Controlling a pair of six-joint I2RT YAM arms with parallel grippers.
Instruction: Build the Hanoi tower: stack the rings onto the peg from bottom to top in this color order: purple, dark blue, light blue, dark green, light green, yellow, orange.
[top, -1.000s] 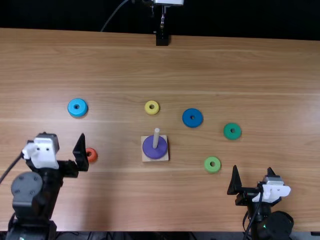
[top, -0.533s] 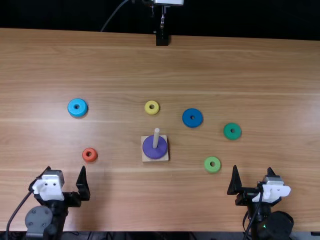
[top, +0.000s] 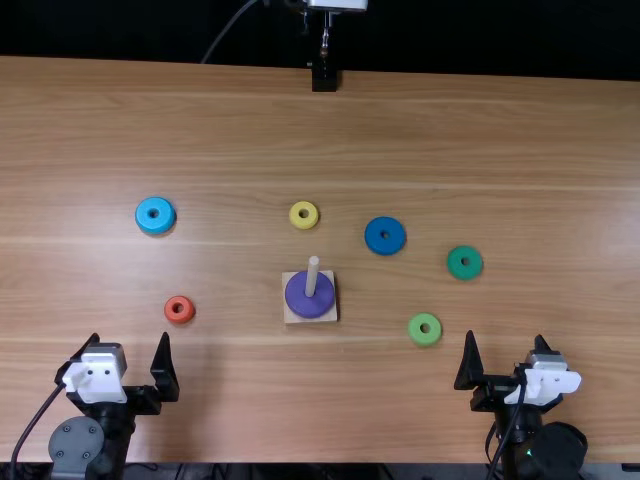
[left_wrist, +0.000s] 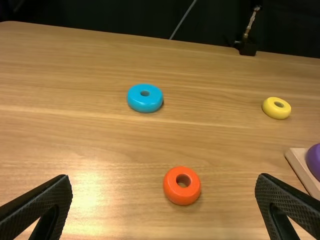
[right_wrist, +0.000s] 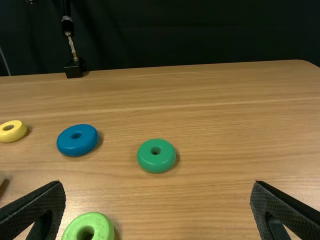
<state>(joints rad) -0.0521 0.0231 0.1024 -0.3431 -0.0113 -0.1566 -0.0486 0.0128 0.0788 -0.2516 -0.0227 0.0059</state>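
Top view: anything in your right gripper (top: 505, 341)?

"Nothing; it's spread wide, like your left gripper (top: 130, 339). Your dark blue ring (top: 372, 236) lies ahead and left of the right one. Probably light, hard, slightly slick: pinch its rim from opposite sides."

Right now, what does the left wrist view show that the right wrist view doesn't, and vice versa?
Left, not right: light blue ring, orange ring, part of the purple ring on its wooden base, left claw.

Right, not left: dark blue ring, dark green ring, light green ring, right claw. A pale sliver at its edge is too cut off to name.

Both: yellow ring, table, black stand, thin cable.
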